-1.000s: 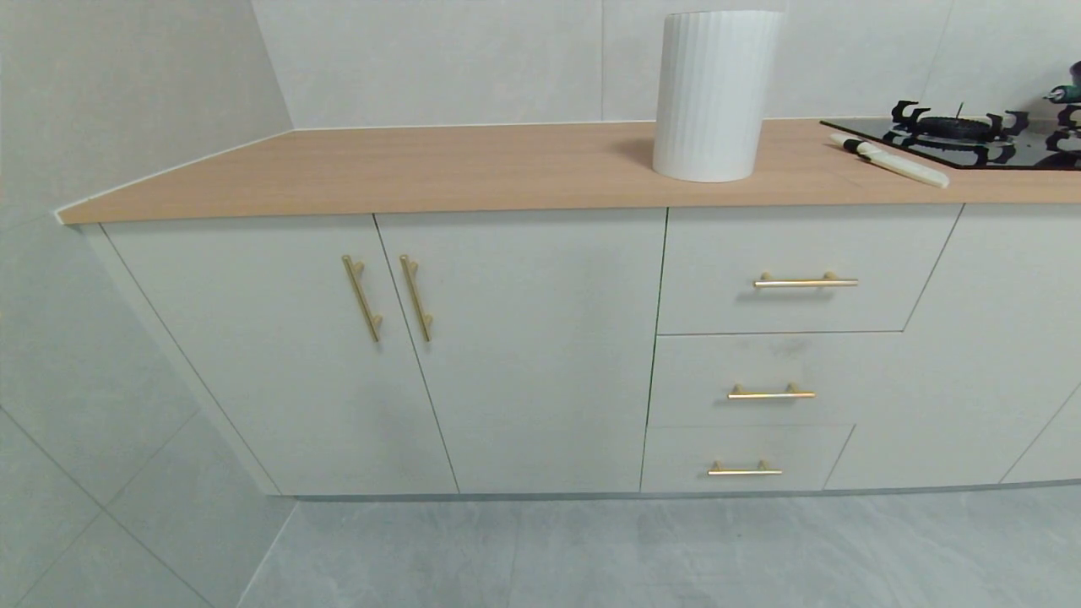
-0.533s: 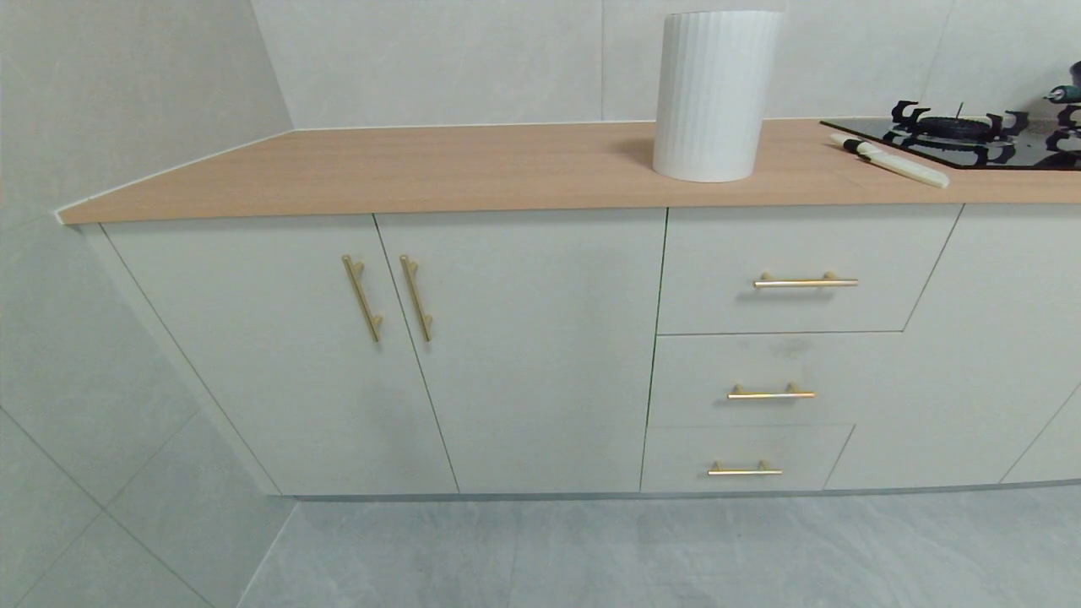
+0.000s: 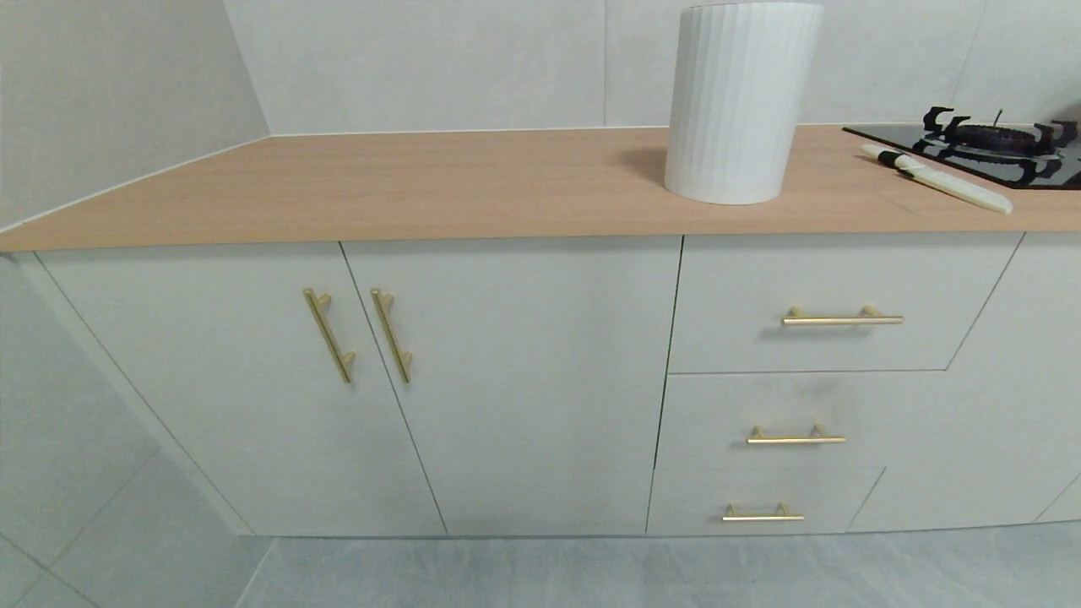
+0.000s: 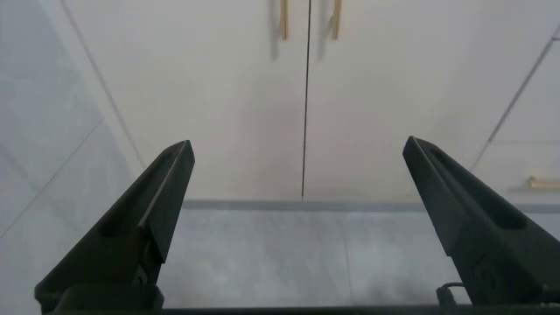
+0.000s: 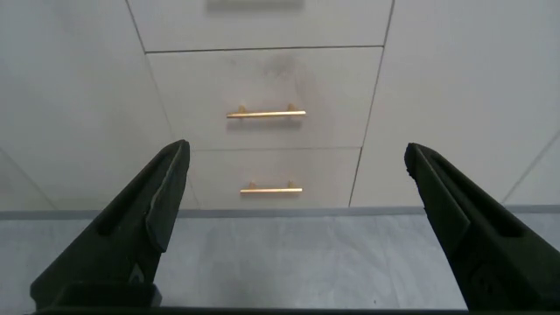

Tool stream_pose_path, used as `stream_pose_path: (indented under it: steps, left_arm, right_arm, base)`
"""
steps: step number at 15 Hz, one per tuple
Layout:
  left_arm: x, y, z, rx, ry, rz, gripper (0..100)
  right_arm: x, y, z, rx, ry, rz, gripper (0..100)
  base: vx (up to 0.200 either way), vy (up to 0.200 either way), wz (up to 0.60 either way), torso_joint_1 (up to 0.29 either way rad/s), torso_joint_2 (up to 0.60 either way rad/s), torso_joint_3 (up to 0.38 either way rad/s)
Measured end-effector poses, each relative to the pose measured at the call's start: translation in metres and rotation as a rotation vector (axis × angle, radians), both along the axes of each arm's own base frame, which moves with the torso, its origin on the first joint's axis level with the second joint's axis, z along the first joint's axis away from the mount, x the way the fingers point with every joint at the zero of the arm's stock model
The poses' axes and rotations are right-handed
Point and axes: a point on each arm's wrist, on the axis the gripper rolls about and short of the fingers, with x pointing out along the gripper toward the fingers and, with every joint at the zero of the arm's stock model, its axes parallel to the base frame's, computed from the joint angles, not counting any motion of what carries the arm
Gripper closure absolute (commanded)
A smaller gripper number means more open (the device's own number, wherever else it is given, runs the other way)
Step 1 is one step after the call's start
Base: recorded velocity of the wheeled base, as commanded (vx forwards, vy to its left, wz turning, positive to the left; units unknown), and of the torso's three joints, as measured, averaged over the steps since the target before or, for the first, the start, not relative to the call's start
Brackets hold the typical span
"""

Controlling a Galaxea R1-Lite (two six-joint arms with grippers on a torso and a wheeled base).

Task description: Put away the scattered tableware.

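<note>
From where I stand, the knife (image 3: 936, 177) lies flat on the wooden countertop (image 3: 422, 186), well off to the robot's right, just beside the near corner of the black hob (image 3: 996, 156); whether it touches the glass I cannot tell. It is pale, with a dark band near its far end. To its left, a little apart, a tall white ribbed holder (image 3: 733, 101) stands upright on the same countertop. Both pincers are down low in front of the cabinets, well below the knife and far from it. The left gripper (image 4: 296, 147) has its two dark fingers spread wide with nothing between them, and so does the right gripper (image 5: 296, 149). The head view takes in part of the worktop, with the knife, the holder and the hob, above the double doors (image 3: 355, 380) and the three drawers (image 3: 811, 304). The left wrist view looks between its fingers at the seam of those doors, the lower ends of their two brass handles (image 4: 282, 17) and the grey floor (image 4: 262, 254). The right wrist view faces the drawer stack, with the middle drawer handle (image 5: 266, 113) and the bottom drawer handle (image 5: 271, 188) between its fingers, all the drawers shut.
</note>
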Motion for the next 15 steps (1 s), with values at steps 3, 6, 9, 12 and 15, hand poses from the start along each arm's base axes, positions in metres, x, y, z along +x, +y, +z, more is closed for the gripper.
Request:
stream_pose_path:
  steps: [3, 6, 9, 12, 15]
  left_arm:
    - [0.0000, 0.0000, 0.0000, -0.001, 0.000, 0.000, 0]
    - [0.0000, 0.0000, 0.0000, -0.001, 0.000, -0.001, 0]
    - [0.0000, 0.0000, 0.0000, -0.001, 0.000, 0.000, 0]
    - [0.0000, 0.0000, 0.0000, -0.001, 0.000, 0.000, 0]
    - [0.0000, 0.0000, 0.0000, -0.001, 0.000, 0.000, 0]
  right_arm:
    - [0.0000, 0.0000, 0.0000, 0.000, 0.000, 0.000, 0]
    - [0.0000, 0.0000, 0.0000, 0.000, 0.000, 0.000, 0]
    - [0.0000, 0.0000, 0.0000, 0.000, 0.000, 0.000, 0]
    - [0.0000, 0.0000, 0.0000, 0.000, 0.000, 0.000, 0]
    - [0.0000, 0.0000, 0.0001, 0.000, 0.000, 0.000, 0]
  base:
    - [0.200, 0.000, 0.00, -0.001, 0.00, 0.004]
    - [0.200, 0.000, 0.00, 0.005, 0.01, 0.004]
    - [0.200, 0.000, 0.00, 0.002, 0.00, -0.001]
    - [0.200, 0.000, 0.00, 0.001, 0.00, 0.001]
    - [0.000, 0.000, 0.00, 0.000, 0.00, 0.000]
